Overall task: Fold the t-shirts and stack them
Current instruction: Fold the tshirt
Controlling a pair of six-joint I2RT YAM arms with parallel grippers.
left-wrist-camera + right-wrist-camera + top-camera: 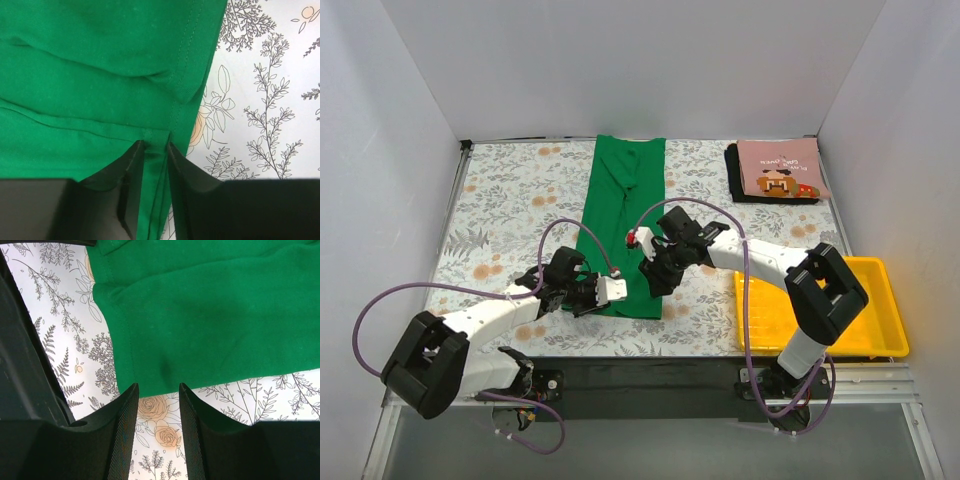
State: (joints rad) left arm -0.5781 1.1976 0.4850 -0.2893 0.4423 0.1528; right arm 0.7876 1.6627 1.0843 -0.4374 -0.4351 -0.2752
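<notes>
The bright green t-shirt (625,200) lies as a long narrow strip down the middle of the table. My left gripper (608,292) is at its near end, shut on the hem, which shows pinched between the fingers in the left wrist view (155,146). My right gripper (657,272) is at the strip's right edge. In the right wrist view it (157,390) is open and empty, its tips over the green shirt just inside its edge. The pink printed t-shirt (778,168) lies folded on the black t-shirt (736,186) at the back right.
A yellow plastic tray (880,300) stands at the near right, beside the right arm. The table has a floral cloth (510,200). White walls close in the left, back and right sides.
</notes>
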